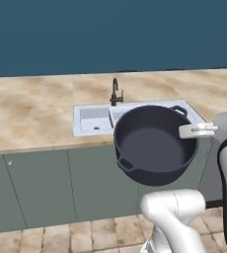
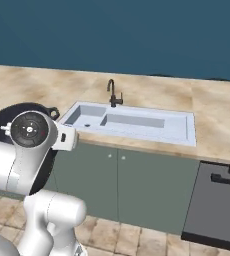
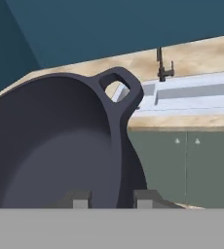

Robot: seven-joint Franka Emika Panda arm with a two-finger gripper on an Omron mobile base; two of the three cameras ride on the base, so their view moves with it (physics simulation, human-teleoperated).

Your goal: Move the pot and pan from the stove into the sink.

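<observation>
The gripper [image 3: 110,198] clamps the rim of the deep, matte dark pot [image 1: 155,143], tilted before the white rectangular sink [image 1: 93,120].

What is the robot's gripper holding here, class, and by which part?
The gripper holds the dark pot, tilted in the air before the sink. Its fingers clamp the pot's rim wall, one inside, one outside.

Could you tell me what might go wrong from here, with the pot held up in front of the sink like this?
1. The pot is partly tilted, gripped by the rim alone between the fingers; it could swing or slip out.
2. It hangs off the counter, in front of the cabinets, so a slip would send it to the floor, not into the sink.
3. On the way in, it could knock the thin faucet.
</observation>
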